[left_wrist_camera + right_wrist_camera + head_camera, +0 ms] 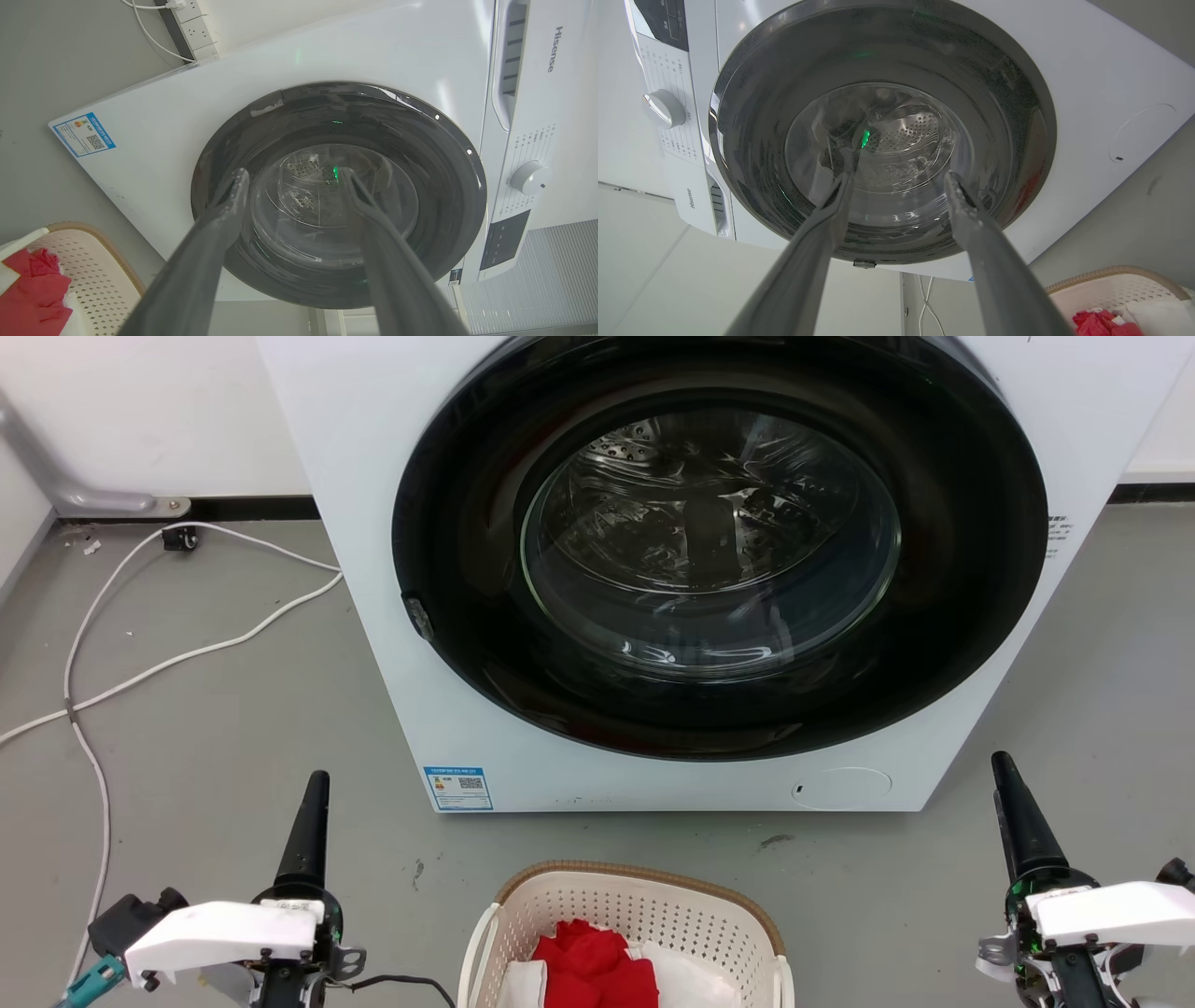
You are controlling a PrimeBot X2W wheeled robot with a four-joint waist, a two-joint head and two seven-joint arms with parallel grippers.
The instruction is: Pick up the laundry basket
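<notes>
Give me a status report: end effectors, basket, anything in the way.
Left end effector open, empty. Right end effector open, empty. Basket on floor between them, clothes inside. Washer behind it; cable far left.

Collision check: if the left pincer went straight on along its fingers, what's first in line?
Probably the washing machine door, on its glass; the left pincer, open, points straight at it. Depth unclear.
</notes>
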